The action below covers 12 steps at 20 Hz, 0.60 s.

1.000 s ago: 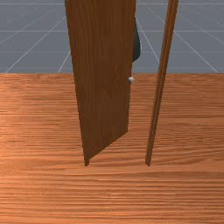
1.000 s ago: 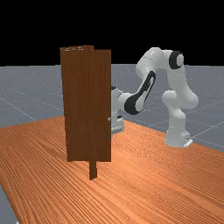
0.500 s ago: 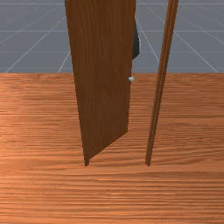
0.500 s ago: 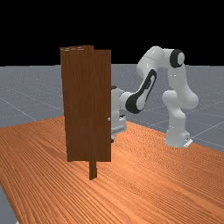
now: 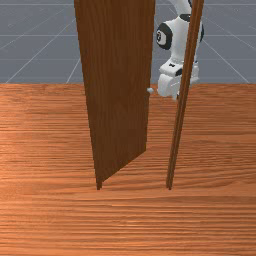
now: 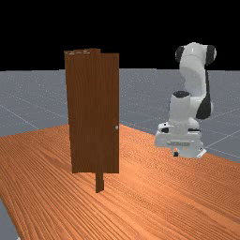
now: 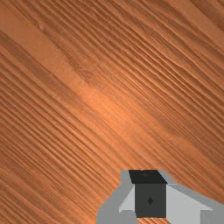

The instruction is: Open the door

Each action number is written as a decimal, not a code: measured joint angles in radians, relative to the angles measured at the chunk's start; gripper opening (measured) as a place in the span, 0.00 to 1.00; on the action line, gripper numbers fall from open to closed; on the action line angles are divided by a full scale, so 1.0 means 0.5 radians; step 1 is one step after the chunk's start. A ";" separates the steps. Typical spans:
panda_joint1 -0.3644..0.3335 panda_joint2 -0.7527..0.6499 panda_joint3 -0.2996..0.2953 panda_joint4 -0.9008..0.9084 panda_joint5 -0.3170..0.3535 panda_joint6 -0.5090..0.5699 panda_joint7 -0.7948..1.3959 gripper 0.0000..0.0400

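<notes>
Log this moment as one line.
door: ajar, gap to the front view's right post | gripper: apart from door and knob | contact: none seen

A door (image 5: 117, 90) of matt, fine-grained wood with a smooth knob (image 6: 116, 127); a coarse-grained wooden table (image 6: 154, 201) with soft sheen; a smooth, plastic-looking arm (image 6: 193, 70).

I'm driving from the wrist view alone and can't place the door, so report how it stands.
Observer: In the front view, the door is partway open, with a gap between its free edge and the post.
Operator: Tell me whether I'm in contact with it.
Observer: No. In the far view, the gripper is well apart from the door, off to the far view's right of the knob.
</notes>
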 joint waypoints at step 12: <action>-0.224 1.217 0.083 1.842 -0.330 -0.643 -2.544 0.00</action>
